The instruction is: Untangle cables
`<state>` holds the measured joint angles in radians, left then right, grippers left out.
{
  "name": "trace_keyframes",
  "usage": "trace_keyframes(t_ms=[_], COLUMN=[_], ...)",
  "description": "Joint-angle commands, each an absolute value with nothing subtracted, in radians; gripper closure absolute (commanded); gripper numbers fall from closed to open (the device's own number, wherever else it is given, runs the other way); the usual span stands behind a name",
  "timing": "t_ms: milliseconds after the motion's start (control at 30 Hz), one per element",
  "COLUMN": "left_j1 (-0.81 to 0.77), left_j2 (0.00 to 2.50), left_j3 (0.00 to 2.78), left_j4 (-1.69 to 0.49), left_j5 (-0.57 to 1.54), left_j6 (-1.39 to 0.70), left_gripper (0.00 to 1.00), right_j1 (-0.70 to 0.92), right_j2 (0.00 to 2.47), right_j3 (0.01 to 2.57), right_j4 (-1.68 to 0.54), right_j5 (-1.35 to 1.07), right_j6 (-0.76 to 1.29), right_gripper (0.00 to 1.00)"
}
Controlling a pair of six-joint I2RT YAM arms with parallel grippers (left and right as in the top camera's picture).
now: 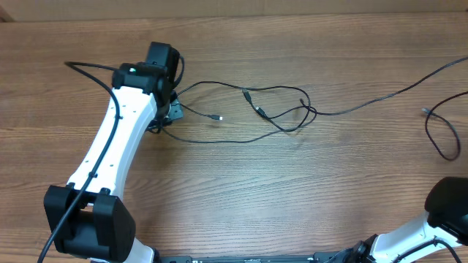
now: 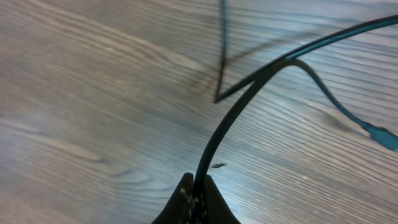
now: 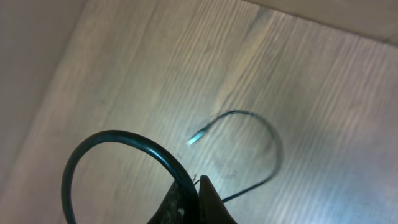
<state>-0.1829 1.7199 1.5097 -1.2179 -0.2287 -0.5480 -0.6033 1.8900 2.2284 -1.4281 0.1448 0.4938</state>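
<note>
Thin black cables (image 1: 281, 109) lie looped and crossed on the wooden table (image 1: 241, 183) right of my left arm. One strand runs off to the far right (image 1: 409, 89). My left gripper (image 1: 170, 109) is at their left end, shut on a black cable (image 2: 249, 93) that rises from the jaws (image 2: 199, 186). A plug end (image 2: 379, 134) lies to its right. A separate cable (image 1: 439, 139) curves at the right edge. My right gripper (image 3: 196, 186) is shut on a black cable loop (image 3: 124, 137). A thin cable with a pale plug tip (image 3: 194, 140) lies beyond it.
A small plug (image 1: 217, 117) lies just right of the left gripper. The left arm's thick black wire (image 1: 88, 67) trails off to the bottom left. The right arm's black body (image 1: 447, 204) sits at the bottom right corner. The table edge runs along the back.
</note>
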Motion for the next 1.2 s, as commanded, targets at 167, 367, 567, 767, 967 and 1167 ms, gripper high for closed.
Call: trace_keyframes(t_ms=[167,367,567,767,967,1167], left_j1=[-0.08,-0.023,-0.009,-0.004,-0.014,-0.102], left_j2=[1.728,1.728,1.728,1.728,1.728,1.728], left_j3=[1.505,1.505,1.505,1.505,1.505,1.505], left_j4=[-1.313,-1.336,-1.35,-1.362,-1.333,-1.143], left_j5=[-0.399,-0.384,-0.384,-0.39,-0.293,0.044], left_j6=[-0.74,-0.813,-0.889,-0.937,-0.957,-0.678], left_gripper=[0.96,0.96,0.96,0.96,0.96,0.96], right_j1=[-0.61,-0.611,-0.619,-0.651,-0.654,-0.623], right_j2=[1.879,1.879,1.879,1.879,1.88,1.88], right_j3=[2.253,2.253,2.253,2.253,2.246,2.244], right_j4=[-1.318,-1.225,-1.147,-1.03,-1.005,-1.136], right_j5=[0.086,0.057,0.058,0.057,-0.033,-0.168], right_j6=[0.592,0.625,0.636,0.666,0.614,0.47], right_gripper=[0.96,0.96,0.96,0.96,0.96,0.96])
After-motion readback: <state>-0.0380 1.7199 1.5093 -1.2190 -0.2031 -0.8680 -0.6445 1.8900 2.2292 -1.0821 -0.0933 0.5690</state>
